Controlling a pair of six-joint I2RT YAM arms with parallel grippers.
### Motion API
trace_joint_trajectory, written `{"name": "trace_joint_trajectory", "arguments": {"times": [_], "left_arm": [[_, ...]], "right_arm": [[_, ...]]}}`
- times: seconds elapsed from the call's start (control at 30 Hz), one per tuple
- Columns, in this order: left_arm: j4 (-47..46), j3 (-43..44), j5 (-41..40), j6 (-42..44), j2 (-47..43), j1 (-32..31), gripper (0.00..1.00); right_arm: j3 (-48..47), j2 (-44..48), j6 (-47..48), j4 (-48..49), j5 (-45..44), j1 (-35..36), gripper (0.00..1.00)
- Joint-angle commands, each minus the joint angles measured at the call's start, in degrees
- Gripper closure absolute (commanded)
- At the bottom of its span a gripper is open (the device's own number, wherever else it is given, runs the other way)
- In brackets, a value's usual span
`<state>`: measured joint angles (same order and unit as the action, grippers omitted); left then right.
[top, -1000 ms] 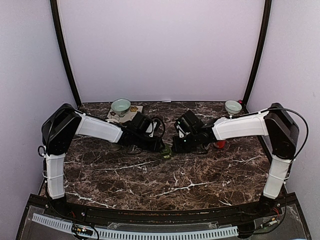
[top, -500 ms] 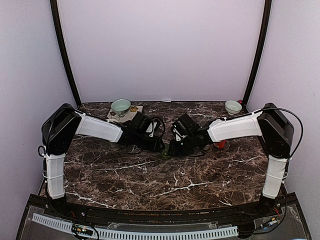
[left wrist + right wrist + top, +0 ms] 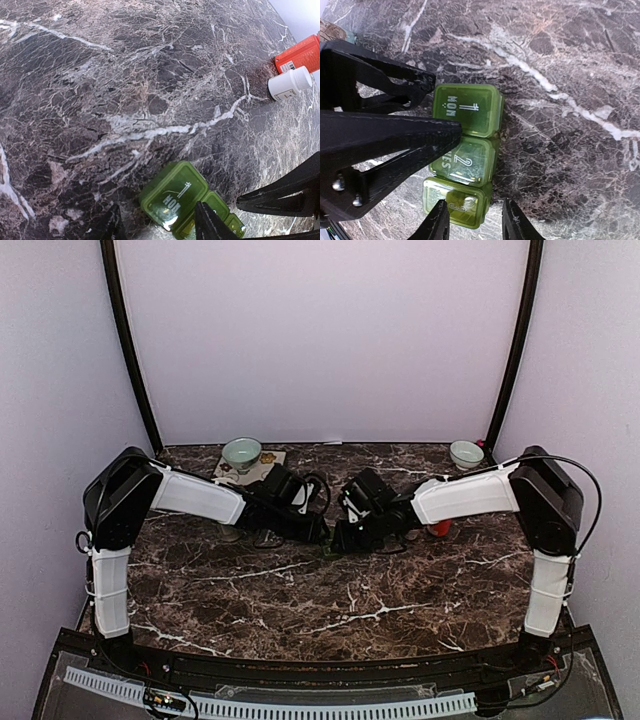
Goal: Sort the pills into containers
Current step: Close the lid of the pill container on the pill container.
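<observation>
Mid-bench (image 3: 300,590), the see-through green plastic pill organizer (image 3: 465,145) lies with its long axis running straight away from the right claw (image 3: 475,222). That claw's fingers are spread astride the nearest cell, not pinching. The left claw (image 3: 160,222) comes in crosswise at the far MON cell, half spread, and I can't tell if it grips. Both arms look equally close. Count: one organizer with three cells showing, then one white plastic bottle (image 3: 290,84), one orange container (image 3: 300,52), and two pale green bowls (image 3: 241,452) (image 3: 465,453) at the far edge.
</observation>
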<state>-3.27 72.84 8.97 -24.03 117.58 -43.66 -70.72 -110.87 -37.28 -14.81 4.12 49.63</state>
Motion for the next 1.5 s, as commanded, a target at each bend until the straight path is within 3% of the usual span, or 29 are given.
{"name": "trace_joint_trajectory", "arguments": {"times": [0.0,1.47], "left_arm": [[1.6,0.92,0.04,0.2,0.46,0.23,0.5],[1.29,0.86,0.26,-0.58,0.46,0.23,0.51]], "right_arm": [[-1.86,-1.68,-0.73,1.45,1.01,0.65,0.62],[1.11,-4.85,-2.49,2.48,1.53,2.14,0.63]]}}
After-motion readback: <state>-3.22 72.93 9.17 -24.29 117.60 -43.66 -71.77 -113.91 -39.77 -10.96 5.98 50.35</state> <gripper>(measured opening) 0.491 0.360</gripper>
